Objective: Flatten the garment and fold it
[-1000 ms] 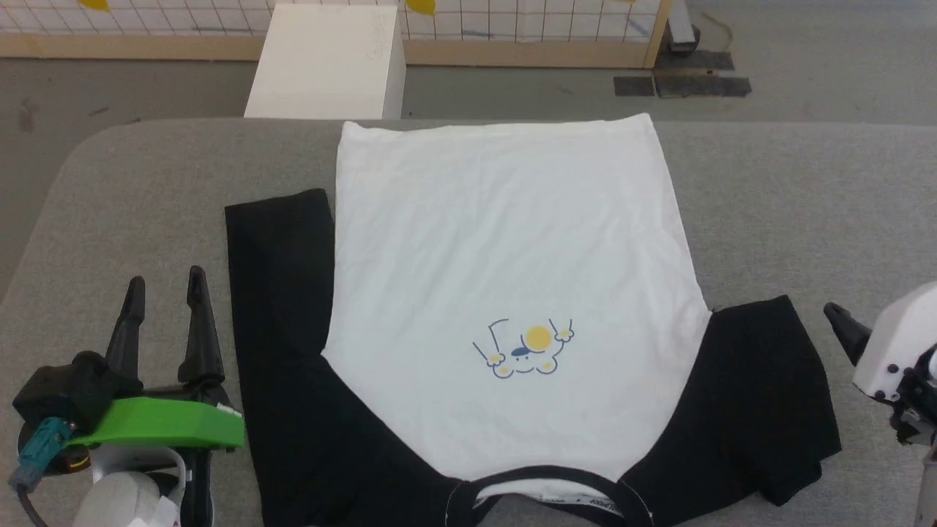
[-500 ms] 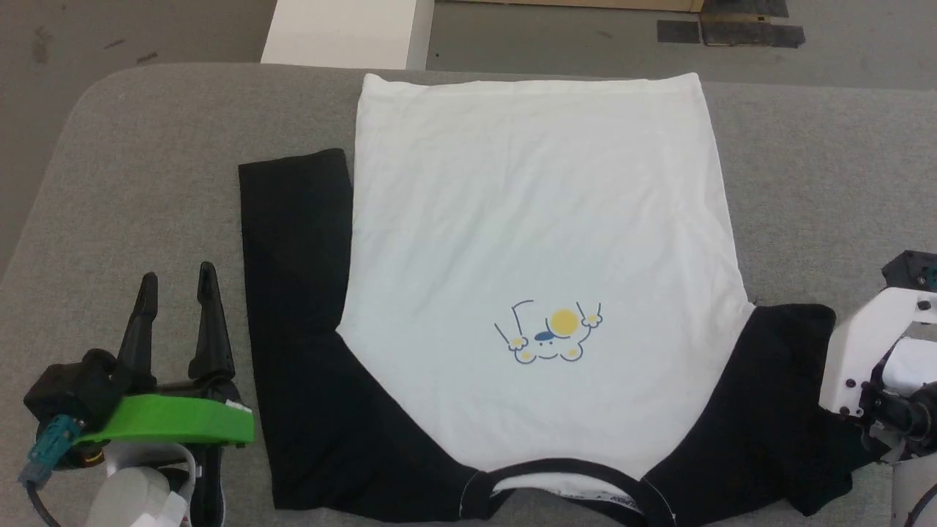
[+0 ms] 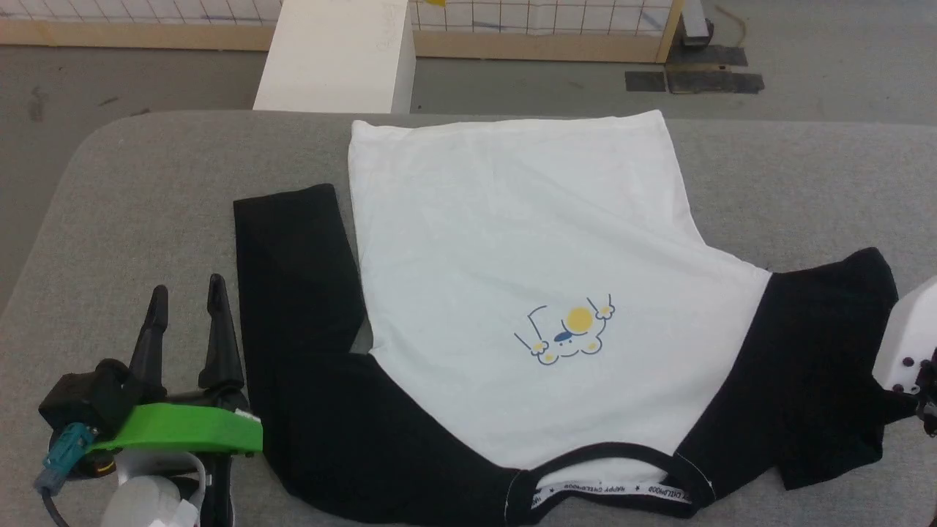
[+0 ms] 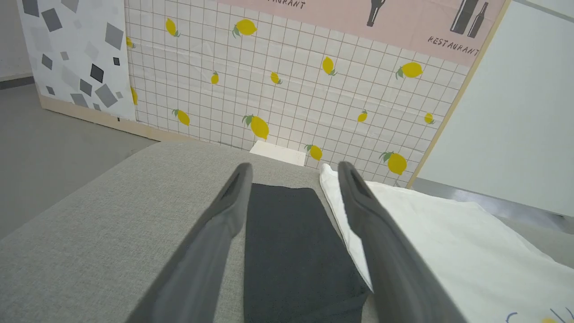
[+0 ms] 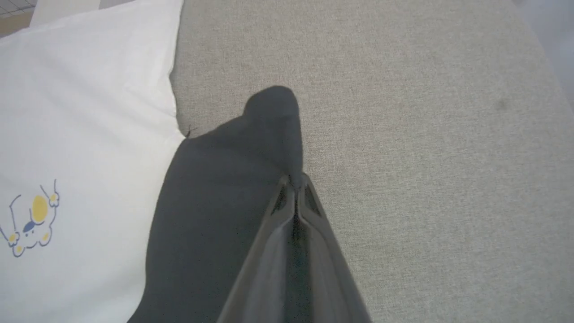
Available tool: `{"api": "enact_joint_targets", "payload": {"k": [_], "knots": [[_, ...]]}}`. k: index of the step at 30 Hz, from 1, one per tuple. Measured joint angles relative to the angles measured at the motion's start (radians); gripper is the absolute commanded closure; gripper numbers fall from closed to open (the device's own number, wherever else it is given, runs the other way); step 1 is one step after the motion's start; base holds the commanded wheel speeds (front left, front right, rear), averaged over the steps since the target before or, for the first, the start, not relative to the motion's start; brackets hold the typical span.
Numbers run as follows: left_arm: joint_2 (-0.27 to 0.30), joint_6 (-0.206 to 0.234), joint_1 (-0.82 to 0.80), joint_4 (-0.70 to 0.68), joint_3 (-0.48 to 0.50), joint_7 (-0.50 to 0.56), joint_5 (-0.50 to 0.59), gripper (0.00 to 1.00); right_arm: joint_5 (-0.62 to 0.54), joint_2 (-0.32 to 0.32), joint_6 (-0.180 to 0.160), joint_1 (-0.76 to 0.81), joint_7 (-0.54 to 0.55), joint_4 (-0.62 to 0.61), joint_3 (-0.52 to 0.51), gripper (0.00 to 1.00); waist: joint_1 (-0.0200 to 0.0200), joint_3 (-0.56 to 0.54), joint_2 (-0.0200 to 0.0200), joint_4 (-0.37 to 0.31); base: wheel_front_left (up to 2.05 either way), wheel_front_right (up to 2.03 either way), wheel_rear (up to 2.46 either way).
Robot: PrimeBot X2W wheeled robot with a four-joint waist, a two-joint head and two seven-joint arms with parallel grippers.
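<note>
The garment [image 3: 512, 241], a white T-shirt with black sleeves and a blue-and-yellow print [image 3: 567, 333], lies chest up on the grey table [image 3: 146, 190], collar [image 3: 615, 487] towards me. My left gripper [image 3: 187, 300] stands open beside the left sleeve [image 3: 293, 293], touching nothing. In the left wrist view that sleeve [image 4: 287, 237] lies below the gap of the open left gripper [image 4: 294, 170]. My right gripper [image 5: 294, 179] is shut on the edge of the right sleeve [image 5: 224, 188]. In the head view that sleeve [image 3: 812, 351] stretches right to my white forearm [image 3: 908, 344], which hides the fingers.
A white box [image 3: 333, 58] stands on the floor just past the table's far edge. Behind it runs a lemon-patterned tiled panel [image 4: 291, 80] with a wooden frame. The table's left corner is rounded, and bare grey cloth [image 5: 426, 134] lies right of the sleeve.
The head camera tilted down and back up. My right gripper has pulled the right sleeve outward to the right, and the shirt body and print have shifted right with it. The left gripper stayed put.
</note>
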Motion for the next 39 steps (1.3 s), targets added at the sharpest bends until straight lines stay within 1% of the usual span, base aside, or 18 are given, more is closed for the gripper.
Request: {"api": "enact_joint_targets", "payload": {"k": [3,5,9,12,15,17,18,19,21,23,28,32,36,39], "knots": [[-0.006,-0.004,0.005,0.002,0.001,0.0,0.0,0.0,-0.005,-0.02,0.0,0.022,0.003,-0.061,0.074,1.0,0.0,-0.019,0.0,-0.007,0.0,0.0,0.0],[-0.008,-0.004,0.009,0.006,0.001,0.0,0.0,0.0,-0.005,-0.031,0.0,0.035,0.011,-0.095,0.142,1.0,0.0,-0.028,0.0,-0.012,0.0,0.0,0.0],[-0.01,-0.005,0.019,0.012,-0.001,0.0,0.0,0.0,0.017,-0.04,0.0,0.055,0.031,-0.121,0.284,1.0,0.0,-0.039,0.0,-0.016,0.0,0.0,0.0],[-0.011,-0.006,0.023,0.017,-0.001,0.0,-0.001,0.0,0.037,-0.038,0.0,0.064,0.038,-0.108,0.38,1.0,0.0,-0.041,0.0,-0.014,0.0,0.0,0.0],[-0.012,-0.009,0.023,0.022,-0.005,0.0,-0.002,0.0,0.07,-0.024,0.0,0.073,0.038,-0.061,0.443,1.0,0.0,-0.039,0.0,-0.005,0.0,0.0,0.0],[-0.013,-0.012,0.023,0.025,-0.008,0.0,-0.002,0.0,0.09,-0.009,0.0,0.084,0.036,-0.027,0.465,1.0,0.0,-0.038,0.0,0.001,0.0,0.0,0.0],[-0.013,-0.012,0.023,0.027,-0.008,0.0,-0.003,0.0,0.097,-0.007,0.0,0.087,0.036,-0.01,0.479,0.75,0.0,-0.037,0.0,0.005,0.0,0.0,0.0],[-0.012,-0.012,0.023,0.029,-0.009,0.0,-0.003,0.0,0.113,-0.001,0.0,0.091,0.033,0.004,0.481,0.0,0.0,-0.037,0.0,0.008,0.0,0.0,0.0],[-0.012,-0.012,0.023,0.032,-0.01,0.0,-0.003,0.0,0.134,0.005,0.0,0.093,0.016,0.014,0.476,0.0,0.0,-0.037,0.0,0.011,0.0,0.0,0.0],[-0.012,-0.012,0.023,0.033,-0.012,0.0,-0.003,0.0,0.159,0.013,0.0,0.093,-0.009,0.008,0.442,0.0,0.0,-0.039,0.0,0.01,0.0,0.0,0.0],[-0.011,-0.011,0.033,0.032,-0.016,0.0,-0.003,0.0,0.2,0.04,0.0,0.093,-0.073,-0.072,0.286,0.0,0.0,-0.053,0.0,0.0,0.0,0.0,0.0],[-0.01,-0.004,0.04,0.029,-0.02,0.002,-0.003,0.0,0.18,0.046,0.0,0.126,-0.088,-0.131,0.15,0.0,0.0,-0.061,0.0,-0.016,0.0,0.0,0.0],[-0.01,-0.003,0.043,0.019,-0.021,0.002,-0.003,0.0,0.138,0.051,0.0,0.198,-0.076,-0.142,0.061,0.0,-0.0001,-0.06,0.0,-0.033,0.0,0.0,0.0],[-0.008,-0.002,0.043,0.012,-0.023,0.002,-0.003,0.0,0.095,0.057,0.0,0.235,-0.072,-0.131,0.022,0.0,0.0,-0.052,0.0,-0.04,0.0,0.0,0.0]]}}
